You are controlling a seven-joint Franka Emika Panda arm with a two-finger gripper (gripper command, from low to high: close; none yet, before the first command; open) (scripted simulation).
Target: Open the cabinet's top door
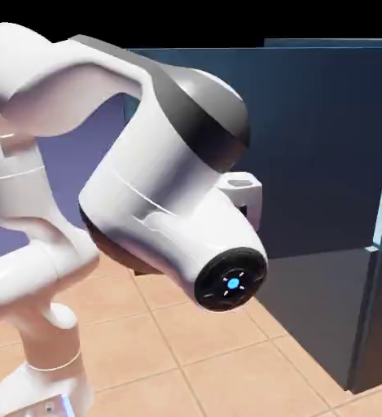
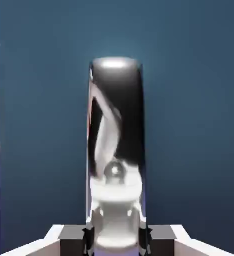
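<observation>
- Silver and mirror-bright, the long bar handle (image 2: 116, 125) runs up the middle of my hand view, starting between the finger tips and reaching well up the blue front.
- My hand (image 2: 116, 235) is closed on that handle, one dark pad (image 2: 90, 236) against each side of its lower end as that view shows it.
- Behind the handle, the flat dark-blue face of the top door (image 2: 198, 110) fills nearly all of the hand view. It lies straight ahead of the hand, beyond the bar I'm gripping, and its edge runs down near the left of the picture.
- Reflections of something pale bend along the bar's polished surface, with a bright glow near the grip.
- From the exterior view, I see the tall cabinet (image 1: 320, 155) on the right, with my white arm (image 1: 153, 171) reaching toward it from the left.
- Most of the hand is hidden there behind the thick wrist; only a small white piece of it shows, just in front of the dark blue. I can't make out the grip from that side.
- A round black cap (image 1: 231, 279) with a blue light faces the camera at the wrist's lower end.
- Beneath everything, tan floor tiles (image 1: 218, 358) spread out, and a blue-violet backdrop (image 1: 72, 163) shows behind the arm.
</observation>
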